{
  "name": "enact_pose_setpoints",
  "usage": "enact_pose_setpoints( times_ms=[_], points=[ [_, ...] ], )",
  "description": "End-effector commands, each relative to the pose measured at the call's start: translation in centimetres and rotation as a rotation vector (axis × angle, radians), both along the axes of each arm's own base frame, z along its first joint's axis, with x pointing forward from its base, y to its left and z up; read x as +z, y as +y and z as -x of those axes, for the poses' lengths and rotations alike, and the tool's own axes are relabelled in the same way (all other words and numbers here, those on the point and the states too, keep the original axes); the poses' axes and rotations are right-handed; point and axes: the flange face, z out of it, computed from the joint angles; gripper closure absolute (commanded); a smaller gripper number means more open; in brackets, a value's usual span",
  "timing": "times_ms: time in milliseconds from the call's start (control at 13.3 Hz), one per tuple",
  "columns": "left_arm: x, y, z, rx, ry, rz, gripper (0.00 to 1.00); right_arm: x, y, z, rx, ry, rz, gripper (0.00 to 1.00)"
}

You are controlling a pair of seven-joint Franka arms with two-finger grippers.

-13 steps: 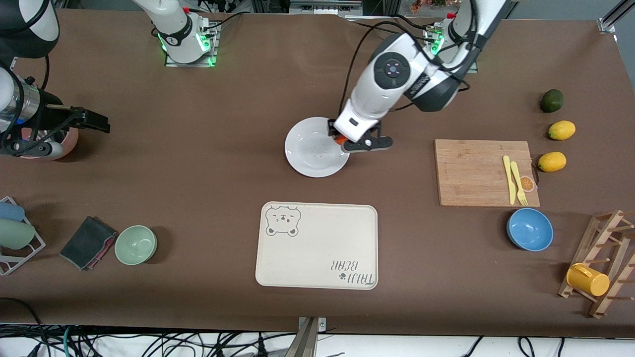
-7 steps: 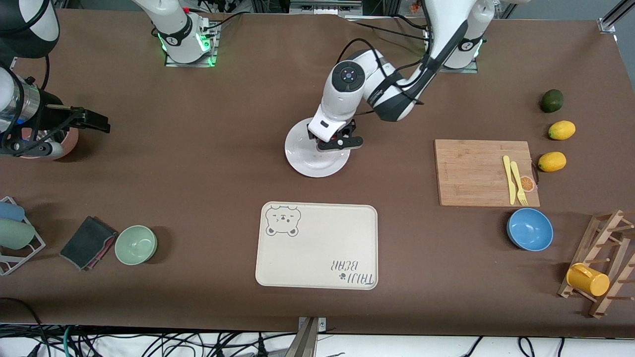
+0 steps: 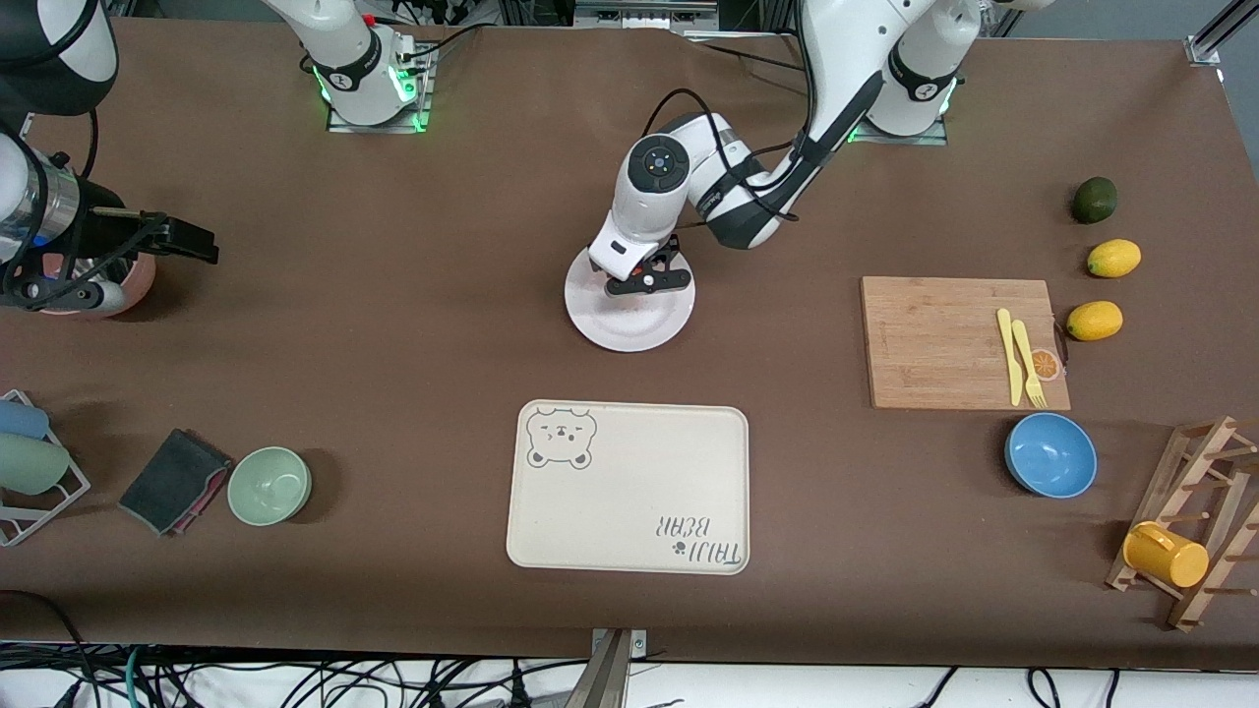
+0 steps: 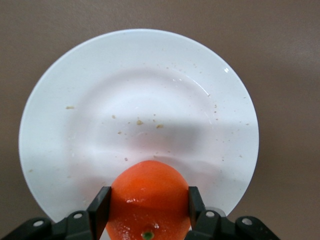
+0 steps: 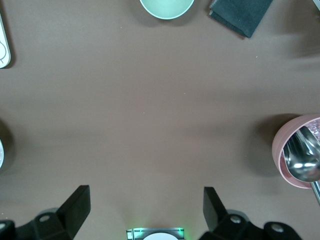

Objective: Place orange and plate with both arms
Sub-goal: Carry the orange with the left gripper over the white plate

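**Orange held over the white plate; right arm waits aside**

The left gripper [image 3: 644, 280] hangs over the plate [image 3: 629, 329], which sits on the brown table [image 3: 413, 324] near its middle, farther from the front camera than the cream tray [image 3: 629, 487] with the bear drawing. In the left wrist view the two black fingers [image 4: 100, 210] are clamped on either side of the orange [image 4: 149, 197], which hangs above the plate's [image 4: 140, 110] inner well. Whether the fruit touches the plate cannot be told. A few small crumbs speckle the white surface.

The right gripper [image 3: 187, 239] waits over the table toward the right arm's end, above a pink bowl [image 3: 138, 280]. Its fingers [image 5: 75, 205] stand wide apart with nothing between them, and bare tabletop and part of an arm's base show under them in the right wrist view. That view also takes in the pink bowl [image 5: 300, 150] holding a metal utensil, the green bowl [image 5: 166, 7] and a dark cloth [image 5: 240, 15].

Toward the left arm's end lie a wooden cutting board [image 3: 959, 339] with yellow cutlery on it, a blue bowl [image 3: 1050, 454] and two lemons [image 3: 1095, 321].
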Motion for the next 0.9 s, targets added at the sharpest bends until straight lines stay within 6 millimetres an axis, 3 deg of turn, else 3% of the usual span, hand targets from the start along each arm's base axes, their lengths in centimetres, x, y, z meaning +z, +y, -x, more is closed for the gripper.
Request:
enact_pose_setpoints(
  times_ms=[0,225,300,375,600,750,825],
  points=[
    [-2.2,-0.5,-0.8,0.02,-0.02,0.009,0.78,0.4,0.0,0.3,0.008,-0.001,-0.015,0.0],
    [-2.7,0.6,-2.0,-0.006,-0.065,-0.023,0.51,0.4,0.0,0.3,0.007,-0.001,-0.015,0.0],
    [-2.6,0.8,-2.3,-0.006,-0.07,-0.022,0.34,0.3,0.0,0.2,0.007,0.001,-0.015,0.0],
    [-2.3,0.9,-2.5,-0.004,-0.072,-0.021,0.0,-0.1,0.1,0.1,0.007,0.009,-0.021,0.0],
    [-0.2,1.9,-4.6,0.017,-0.091,-0.027,0.0,-0.8,0.9,-0.1,0.013,0.023,-0.04,0.0],
    [3.0,3.3,-6.8,0.045,-0.097,-0.053,0.0,-1.0,1.3,-0.2,0.021,0.027,-0.041,0.0],
    [5.1,4.1,-7.9,0.054,-0.102,-0.068,0.0,-1.8,2.7,-0.3,0.042,0.043,-0.046,0.0]
  ],
)
